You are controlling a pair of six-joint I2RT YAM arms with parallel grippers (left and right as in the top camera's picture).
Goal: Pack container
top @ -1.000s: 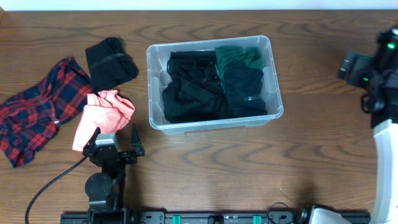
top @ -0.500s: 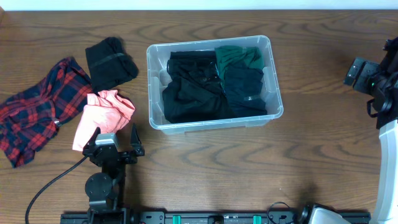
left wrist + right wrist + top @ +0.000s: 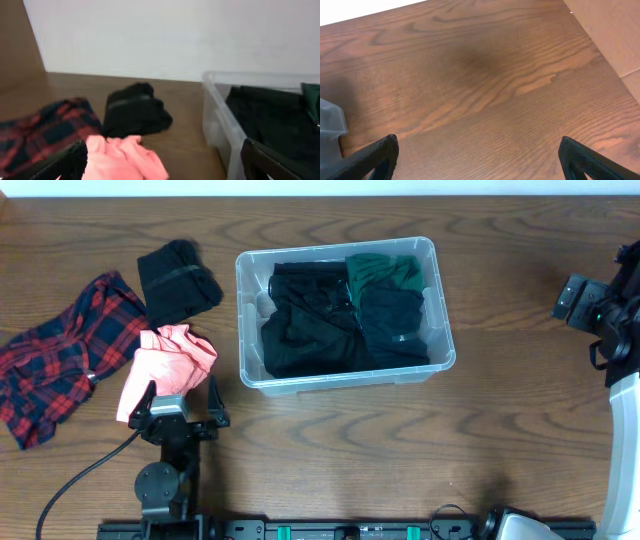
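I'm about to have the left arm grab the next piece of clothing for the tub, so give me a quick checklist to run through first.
1. Is the left gripper open and empty: ok.
2. Is the right gripper open and empty, over bare table: ok.
3. Does the pink garment lie right in front of the left gripper: ok.
4. Is there room in the container above the dark clothes: cannot tell.
5. Is everything packed: not ok; the pink garment, black garment and plaid shirt lie outside on the table.
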